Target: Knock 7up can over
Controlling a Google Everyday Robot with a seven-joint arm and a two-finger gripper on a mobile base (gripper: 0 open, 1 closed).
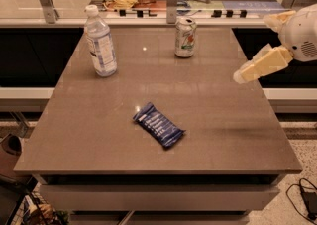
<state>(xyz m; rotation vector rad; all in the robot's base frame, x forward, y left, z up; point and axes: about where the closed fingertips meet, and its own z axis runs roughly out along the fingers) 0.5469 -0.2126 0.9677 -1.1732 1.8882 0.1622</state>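
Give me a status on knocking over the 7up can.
Done: nothing yet; the 7up can stands upright near the far edge of the table. In hand: the gripper hovers above the table's right side, apart from the can. Left: reach the can and tip it over.
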